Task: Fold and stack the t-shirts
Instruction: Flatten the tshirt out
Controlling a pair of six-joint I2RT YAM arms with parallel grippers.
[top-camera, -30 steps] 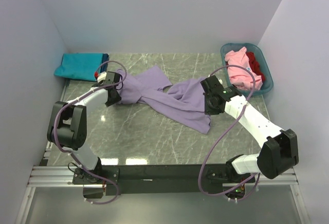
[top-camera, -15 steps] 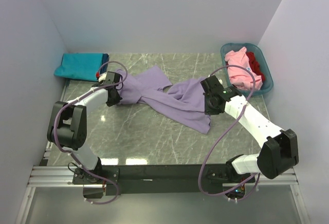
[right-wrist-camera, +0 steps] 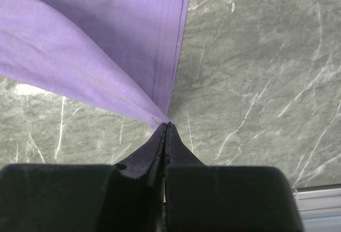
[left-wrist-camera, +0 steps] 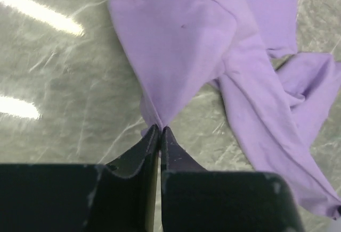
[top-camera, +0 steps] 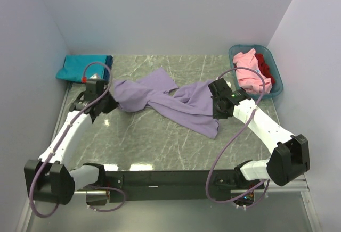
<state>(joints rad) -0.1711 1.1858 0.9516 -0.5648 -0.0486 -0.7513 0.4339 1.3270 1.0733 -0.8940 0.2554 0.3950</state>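
Observation:
A lavender-purple t-shirt lies twisted and stretched across the middle of the grey marble table. My left gripper is shut on its left end; in the left wrist view the jaws pinch a gathered point of the purple cloth. My right gripper is shut on its right end; in the right wrist view the jaws pinch a corner of the cloth by its hemmed edge. A folded teal shirt with a dark blue one under it lies at the back left.
A teal-blue plastic basket at the back right holds a pink shirt and a red one. White walls close the back and both sides. A metal rail runs along the near edge.
My left arm has swung out to the left, drawing the shirt's left end leftward and pulling that side flatter. The right arm has held still.

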